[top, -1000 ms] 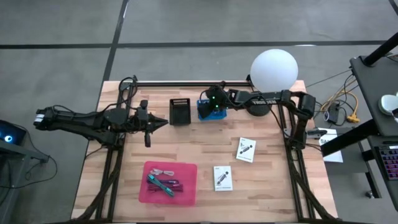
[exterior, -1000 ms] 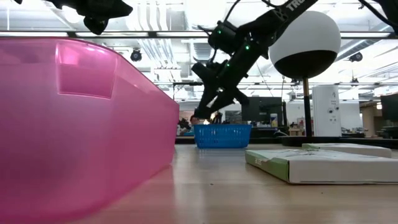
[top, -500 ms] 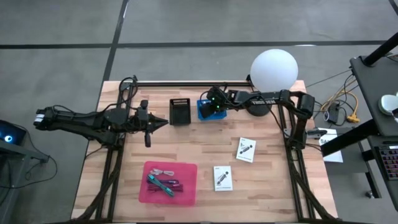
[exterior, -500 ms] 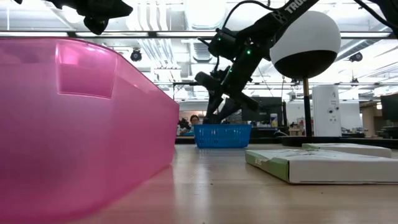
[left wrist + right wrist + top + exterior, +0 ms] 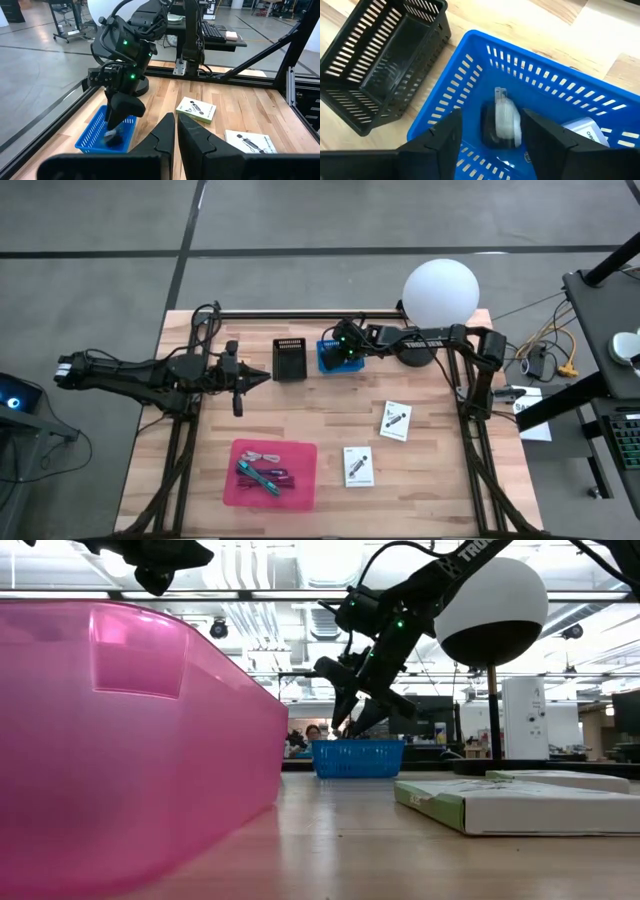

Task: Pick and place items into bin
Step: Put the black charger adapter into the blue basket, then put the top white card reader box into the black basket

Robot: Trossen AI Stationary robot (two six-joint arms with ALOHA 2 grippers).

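Note:
My right gripper [image 5: 492, 131] hangs open over the blue basket [image 5: 338, 356] at the table's far side, pointing steeply down into it. A small grey-white piece [image 5: 504, 121] lies on the basket's floor between and below the two fingers, which do not touch it. A white printed item [image 5: 580, 130] also lies in that basket. My left gripper [image 5: 176, 134] is shut on nothing and held above the table's left part [image 5: 252, 378]. A pink tray [image 5: 275, 472] near the front edge holds a teal tool, a maroon cable and a purple strap. Two white cards [image 5: 396, 420] [image 5: 358, 465] lie flat on the table.
A black slatted basket [image 5: 290, 358] stands just left of the blue one. A white globe lamp [image 5: 440, 292] stands at the far right corner, over the right arm. In the low view the pink tray's wall [image 5: 130, 740] fills the left side.
My right gripper has stayed over the blue basket, tipped slightly further down, and spread its fingers wider. The left arm has kept still.

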